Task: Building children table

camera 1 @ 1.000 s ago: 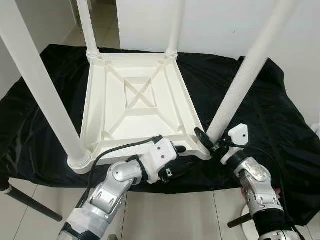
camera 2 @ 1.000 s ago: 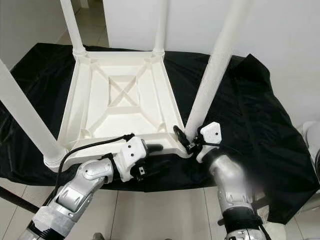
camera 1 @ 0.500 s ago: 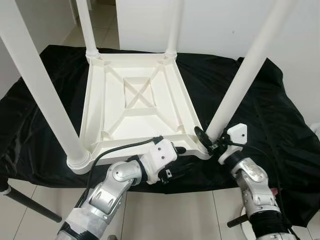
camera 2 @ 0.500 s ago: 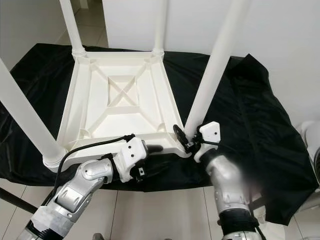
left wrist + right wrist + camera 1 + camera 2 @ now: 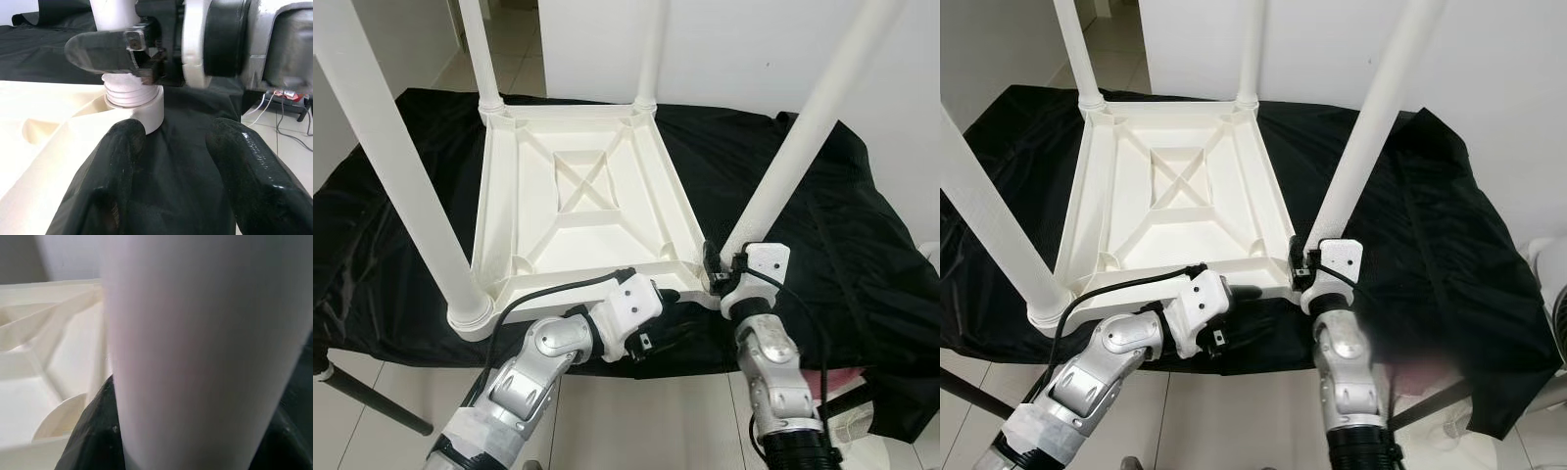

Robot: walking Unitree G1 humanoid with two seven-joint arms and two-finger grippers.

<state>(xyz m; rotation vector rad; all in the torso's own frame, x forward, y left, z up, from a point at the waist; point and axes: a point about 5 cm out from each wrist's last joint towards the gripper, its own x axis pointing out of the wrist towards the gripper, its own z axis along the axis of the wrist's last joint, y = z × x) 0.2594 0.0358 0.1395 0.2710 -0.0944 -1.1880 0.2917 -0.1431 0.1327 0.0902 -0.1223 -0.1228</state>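
The white plastic tabletop (image 5: pixel 578 211) lies upside down on a black cloth. Four white legs stand up from its corners. My right gripper (image 5: pixel 713 269) is at the base of the near right leg (image 5: pixel 803 137), just above its threaded collar (image 5: pixel 132 93). It is shut on that leg, and dark fingers (image 5: pixel 95 431) flank the leg in the right wrist view. My left gripper (image 5: pixel 658 299) sits low at the tabletop's front edge, left of that corner. Its two black fingers (image 5: pixel 120 166) stand open over the cloth with nothing between them.
The near left leg (image 5: pixel 396 166) rises tall at the front left, and two far legs (image 5: pixel 481 49) stand at the back. The black cloth (image 5: pixel 822 225) drapes over the work surface edges. Tiled floor (image 5: pixel 646 411) lies below, and a white wall stands behind.
My right forearm has swung left to stand almost straight below the near right corner, and its gripper has turned and closed in on the leg's base. The left arm has stayed put.
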